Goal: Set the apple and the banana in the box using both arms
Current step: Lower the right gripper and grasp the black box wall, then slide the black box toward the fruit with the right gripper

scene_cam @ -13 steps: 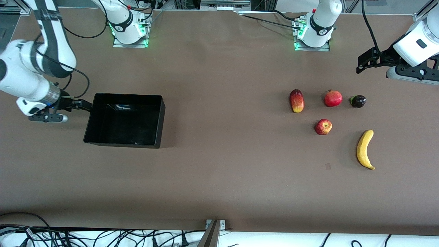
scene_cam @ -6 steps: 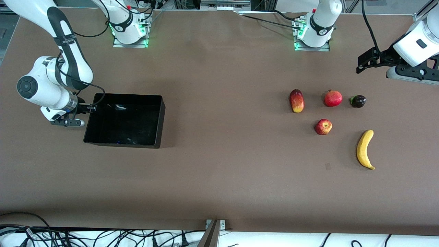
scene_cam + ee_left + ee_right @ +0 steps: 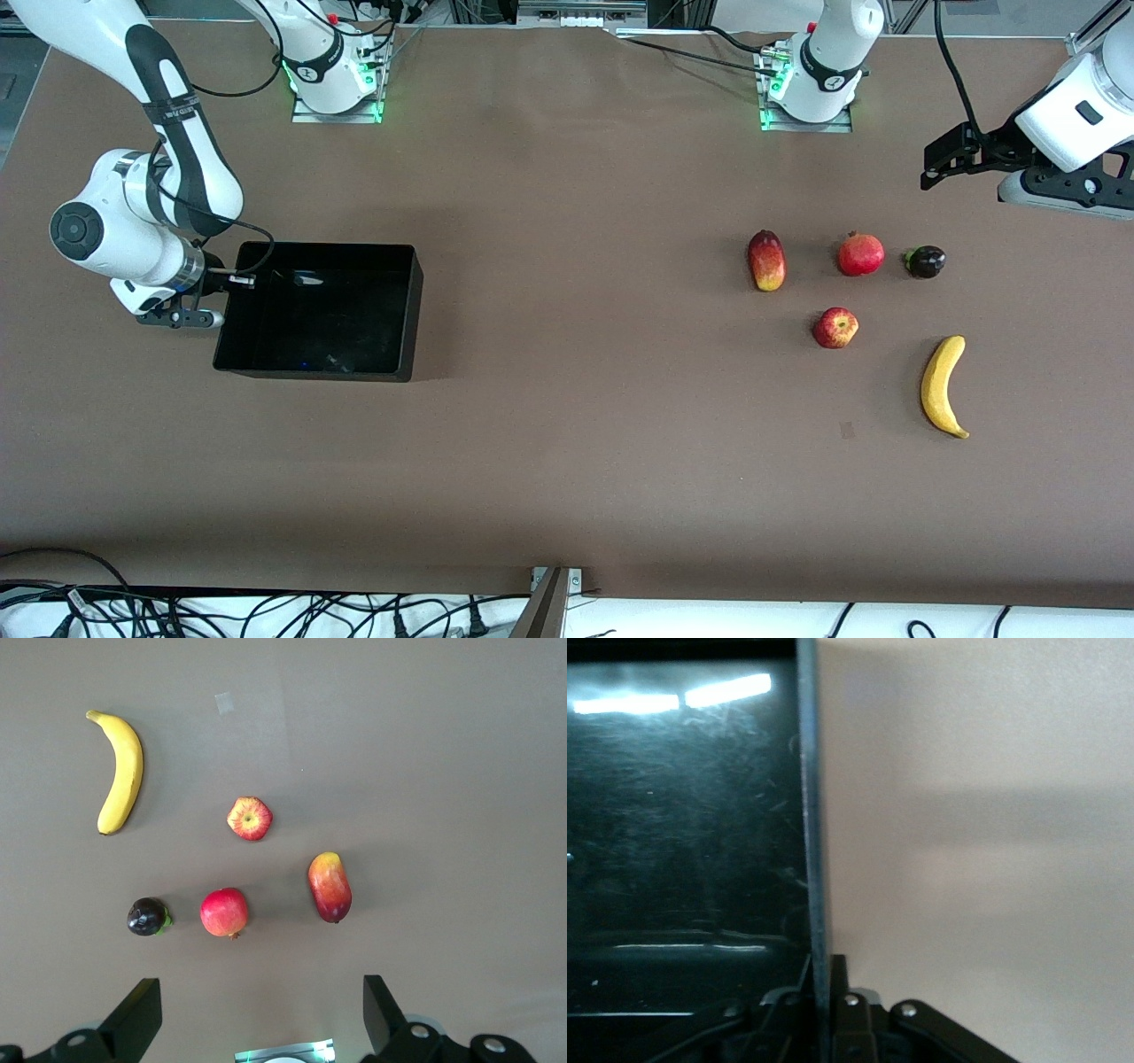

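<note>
Right gripper (image 3: 232, 281) at mid-left of frame — fingers clamped on the box (image 3: 403, 310) wall. Left gripper (image 3: 930, 173) waits upper right, fingers spread wide, empty. Apple (image 3: 835, 328) and banana (image 3: 942, 386) lie on the surface — centre-right.

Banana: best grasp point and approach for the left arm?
Grip the banana at mid-length, where it's thickest, coming straight down with the fingers across its width. It lies flat on the table, clear of the apple, so both flanks are free. The left gripper is open and waits up at that arm's end.
</note>
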Robot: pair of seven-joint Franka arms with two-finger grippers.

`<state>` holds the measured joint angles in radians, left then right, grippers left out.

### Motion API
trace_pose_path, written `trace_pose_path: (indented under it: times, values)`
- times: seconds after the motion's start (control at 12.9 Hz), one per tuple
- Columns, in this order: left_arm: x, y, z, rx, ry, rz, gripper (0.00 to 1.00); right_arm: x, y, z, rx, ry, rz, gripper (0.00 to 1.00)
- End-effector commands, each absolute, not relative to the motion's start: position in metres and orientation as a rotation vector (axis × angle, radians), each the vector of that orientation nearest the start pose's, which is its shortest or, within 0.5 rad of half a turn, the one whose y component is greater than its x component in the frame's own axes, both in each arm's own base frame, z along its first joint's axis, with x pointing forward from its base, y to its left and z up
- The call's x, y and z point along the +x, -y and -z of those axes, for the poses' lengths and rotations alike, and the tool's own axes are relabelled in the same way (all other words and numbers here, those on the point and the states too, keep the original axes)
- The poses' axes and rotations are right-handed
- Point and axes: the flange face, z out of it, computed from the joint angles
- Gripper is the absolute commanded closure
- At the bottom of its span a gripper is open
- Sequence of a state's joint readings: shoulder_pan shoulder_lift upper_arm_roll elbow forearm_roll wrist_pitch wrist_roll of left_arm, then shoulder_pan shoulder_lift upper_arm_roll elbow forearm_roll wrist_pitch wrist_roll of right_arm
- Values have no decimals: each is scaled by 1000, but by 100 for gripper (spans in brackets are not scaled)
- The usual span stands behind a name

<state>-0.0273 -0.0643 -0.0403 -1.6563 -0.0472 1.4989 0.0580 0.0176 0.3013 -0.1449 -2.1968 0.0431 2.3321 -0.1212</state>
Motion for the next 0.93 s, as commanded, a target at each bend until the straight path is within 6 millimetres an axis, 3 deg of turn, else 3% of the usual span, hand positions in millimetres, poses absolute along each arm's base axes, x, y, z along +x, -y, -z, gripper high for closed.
trace_pose_path:
  times: [0.0, 0.16, 0.31, 0.62, 0.85]
  values:
    - [525, 40, -619, -3177, -200, -144, 0, 564, 27, -282, -3087, 21, -334, 100]
    - [525, 40, -620, -3177, -198, -142, 0, 586, -38, -322, -3087, 69, -364, 100]
    - [525, 40, -619, -3179, -201, -144, 0, 593, -122, -343, -3115, 96, -314, 100]
    - [526, 41, -620, -3179, -198, -140, 0, 560, -333, -347, -3132, -133, -250, 100]
    - [526, 41, -620, -3176, -203, -139, 0, 514, -437, -311, -3176, -133, -245, 100]
